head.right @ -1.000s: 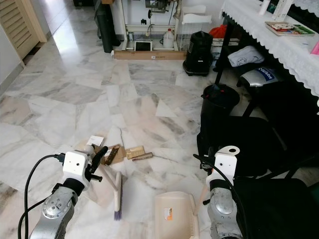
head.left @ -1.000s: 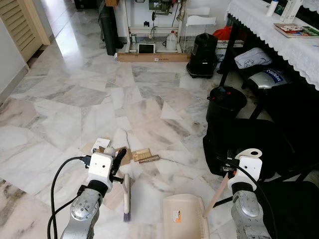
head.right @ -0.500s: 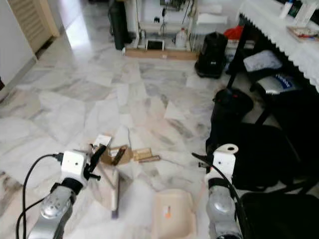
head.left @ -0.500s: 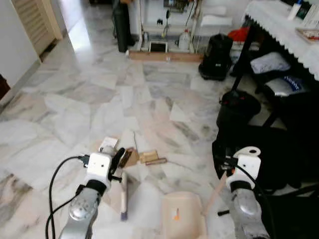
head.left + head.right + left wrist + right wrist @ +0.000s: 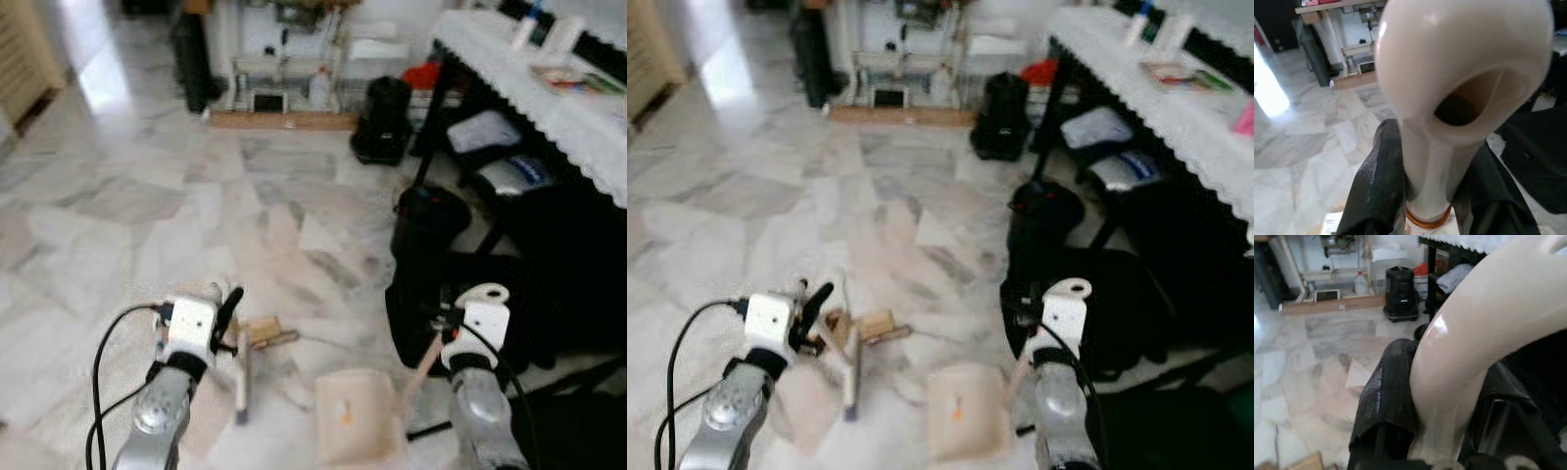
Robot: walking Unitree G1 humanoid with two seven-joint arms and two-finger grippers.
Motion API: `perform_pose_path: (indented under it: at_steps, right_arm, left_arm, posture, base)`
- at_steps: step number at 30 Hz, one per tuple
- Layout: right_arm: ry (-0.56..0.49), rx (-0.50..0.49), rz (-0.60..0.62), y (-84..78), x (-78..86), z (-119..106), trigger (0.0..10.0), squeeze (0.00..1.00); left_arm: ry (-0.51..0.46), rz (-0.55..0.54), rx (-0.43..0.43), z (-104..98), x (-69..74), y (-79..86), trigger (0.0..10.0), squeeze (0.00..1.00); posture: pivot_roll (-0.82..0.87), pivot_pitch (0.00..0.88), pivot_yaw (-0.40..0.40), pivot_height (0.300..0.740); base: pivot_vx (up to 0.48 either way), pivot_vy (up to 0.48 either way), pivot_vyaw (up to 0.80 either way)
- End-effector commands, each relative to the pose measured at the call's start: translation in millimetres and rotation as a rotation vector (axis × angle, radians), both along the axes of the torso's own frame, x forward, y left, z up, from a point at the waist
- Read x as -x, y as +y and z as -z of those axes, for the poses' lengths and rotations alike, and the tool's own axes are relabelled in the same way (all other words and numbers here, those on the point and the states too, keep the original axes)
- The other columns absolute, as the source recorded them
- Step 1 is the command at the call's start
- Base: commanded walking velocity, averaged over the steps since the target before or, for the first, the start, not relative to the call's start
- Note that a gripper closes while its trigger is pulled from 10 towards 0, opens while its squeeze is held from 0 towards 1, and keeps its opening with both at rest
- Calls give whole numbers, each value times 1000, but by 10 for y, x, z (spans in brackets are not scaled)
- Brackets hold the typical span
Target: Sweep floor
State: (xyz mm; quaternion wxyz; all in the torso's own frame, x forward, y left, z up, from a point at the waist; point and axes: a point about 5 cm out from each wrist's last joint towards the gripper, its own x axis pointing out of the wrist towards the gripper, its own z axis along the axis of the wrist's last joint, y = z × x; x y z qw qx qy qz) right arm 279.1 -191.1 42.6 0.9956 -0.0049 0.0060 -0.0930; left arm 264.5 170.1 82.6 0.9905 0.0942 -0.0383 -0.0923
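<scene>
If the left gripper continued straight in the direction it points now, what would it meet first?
Probably the white stand by the far wall, well ahead of the left gripper holding the brush; depth is unclear.

Both head views look forward and down from above at the grey-veined white marble floor (image 5: 147, 196), far enough back to take in both silver arms at the lower edge; they are blurred. They share nearly the same scene, the right eye offset slightly sideways. The left wrist view sits very near the cream plastic brush handle (image 5: 1449, 98), looking along it toward the far wall. The right wrist view is equally close on the cream curved dustpan handle (image 5: 1474, 333), facing the same black squat canister (image 5: 1400, 289) that the head views show.
</scene>
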Motion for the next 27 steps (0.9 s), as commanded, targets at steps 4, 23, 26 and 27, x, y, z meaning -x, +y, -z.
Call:
perform_pose_path:
  at_steps: [4, 23, 26, 27]
  right_arm:
    - [-27, 21, 15, -80, -9, -59, 10000, 0]
    - [-31, 19, 8, -64, -14, -57, 10000, 0]
    - [-31, 17, 6, -62, -15, -56, 10000, 0]
    - [-30, 17, 5, -60, -16, -54, 10000, 0]
  left_arm:
    - [-75, 21, 2, -128, -23, -68, 10000, 0]
    - [-113, -23, -13, -176, -42, -7, 10000, 0]
    - [-112, -27, -15, -167, -41, -3, 10000, 0]
    - [-112, -27, -15, -167, -41, -3, 10000, 0]
  posture:
    - [-45, 39, -35, 740]
    - [-41, 34, -35, 740]
    - [-41, 33, -35, 740]
    - [-41, 33, -35, 740]
  base:
    - [310, 0, 0]
    - [310, 0, 0]
    - [310, 0, 0]
    - [311, 0, 0]
